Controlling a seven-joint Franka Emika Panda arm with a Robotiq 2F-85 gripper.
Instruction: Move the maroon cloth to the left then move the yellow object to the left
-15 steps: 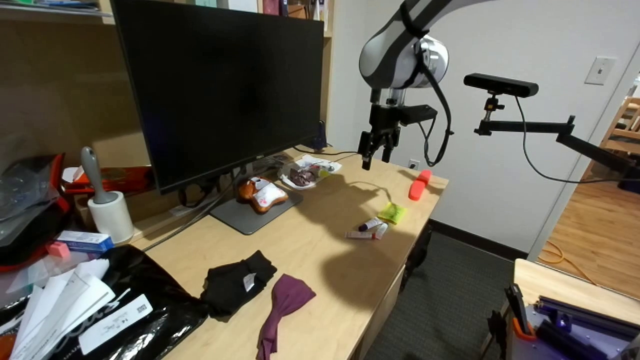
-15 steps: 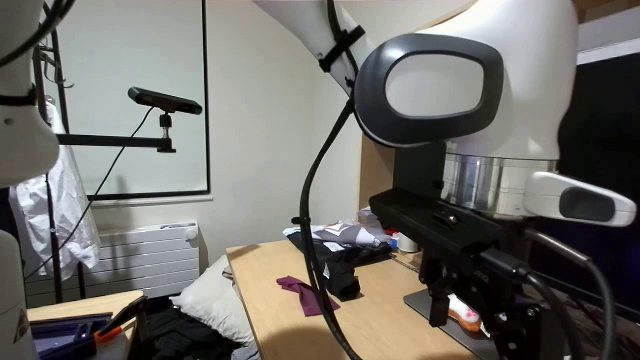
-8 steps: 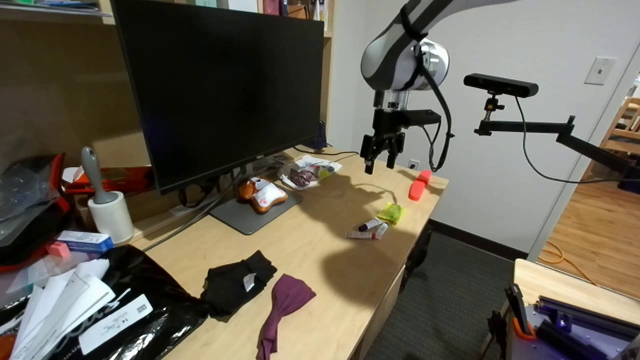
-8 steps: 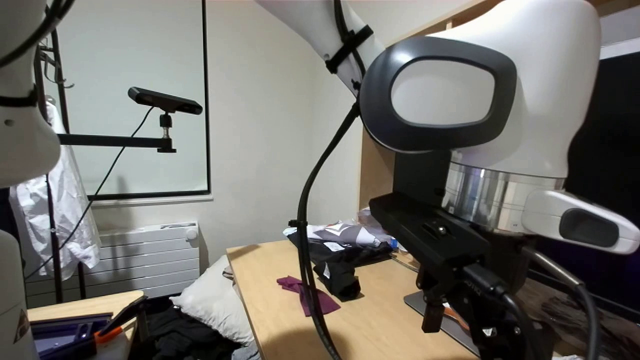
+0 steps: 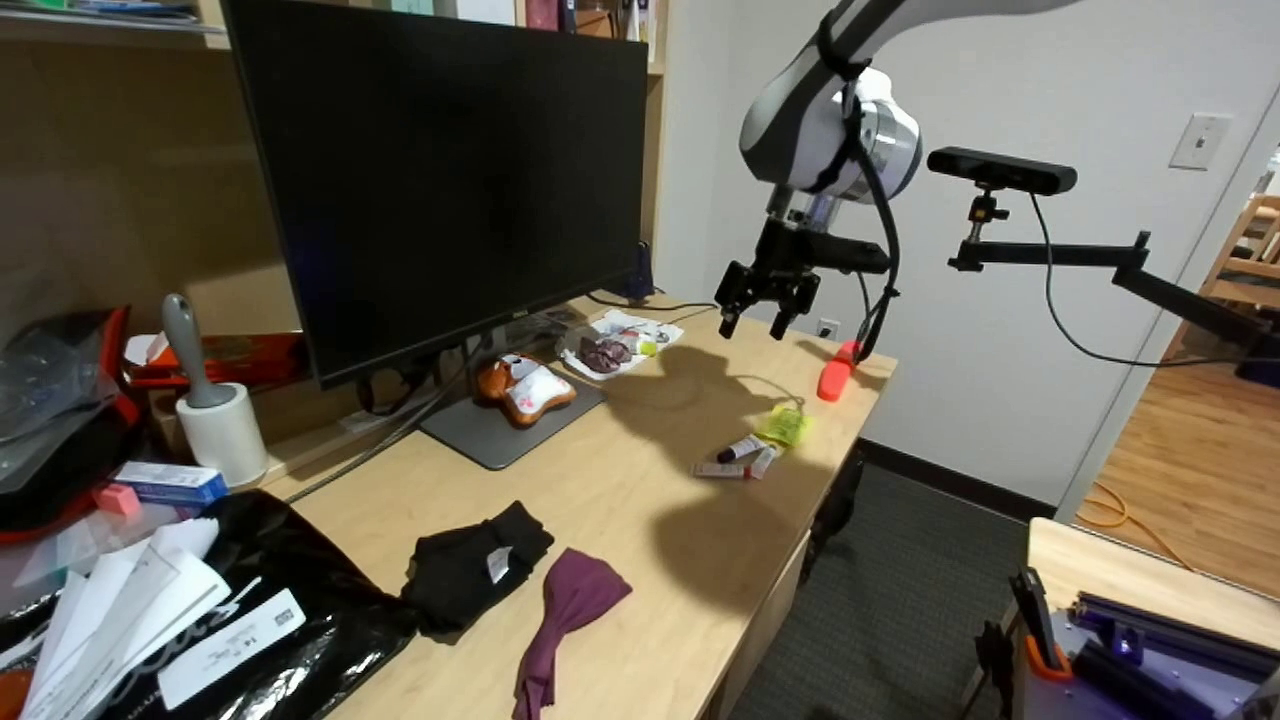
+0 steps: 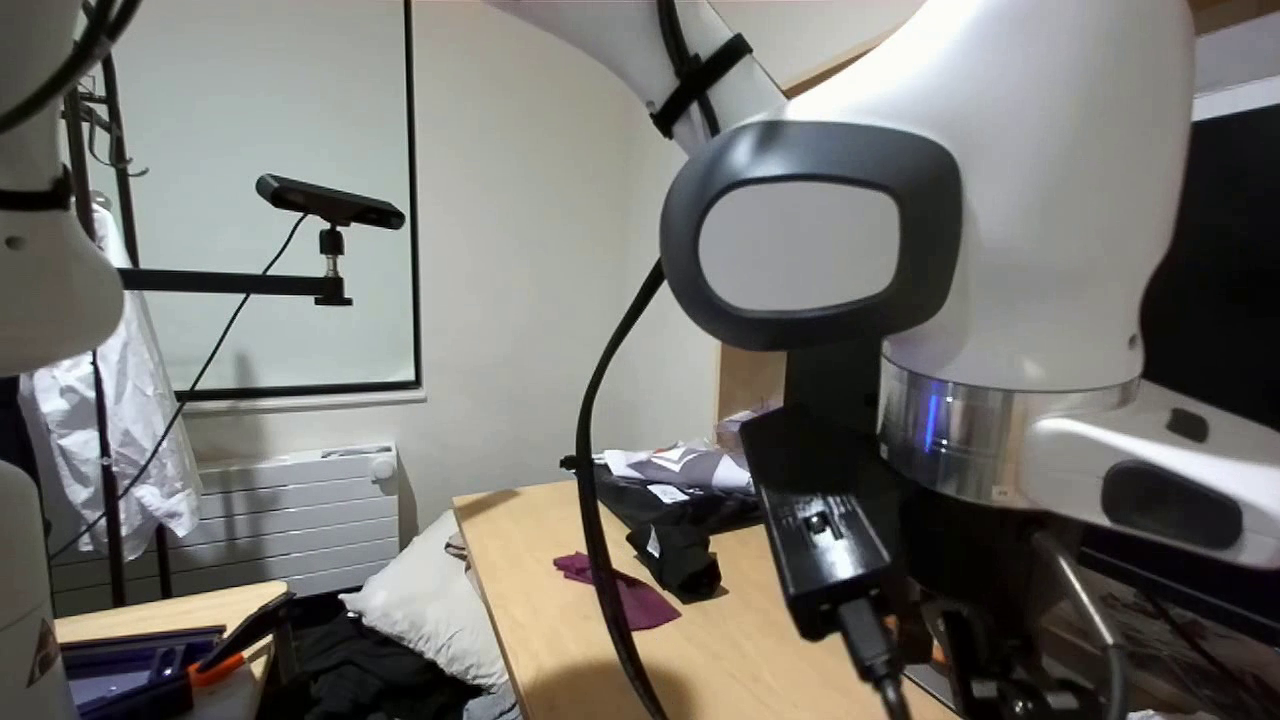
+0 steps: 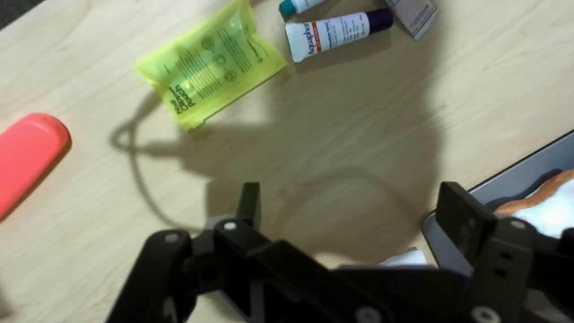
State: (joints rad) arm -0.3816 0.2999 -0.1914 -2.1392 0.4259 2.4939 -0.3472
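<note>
The maroon cloth (image 5: 580, 600) lies bunched like a bow on the desk, beside the black cloth, far from my gripper; it also shows, crossed by a cable, in an exterior view (image 6: 645, 608). A flat yellow pouch, the yellow object (image 5: 783, 428), rests near the desk's edge. In the wrist view the yellow object (image 7: 210, 67) sits up and to the left of my gripper (image 7: 347, 197). The gripper (image 5: 753, 329) hangs tilted above the far part of the desk, open, nothing between its fingers. Its fingertips are mostly hidden by the arm in an exterior view.
Small tubes (image 7: 338, 32) lie close beside the yellow pouch. A red object (image 5: 838, 370) is near the far corner. The monitor (image 5: 450, 170) stands along the back, a plush toy (image 5: 530, 390) on its base. A black cloth (image 5: 475, 570) and black plastic bag (image 5: 330, 620) lie nearer.
The wrist has tilted, so the fingers slant rather than point straight down, and the forearm has shifted a little to the right in an exterior view. Cloth and yellow object have stayed put.
</note>
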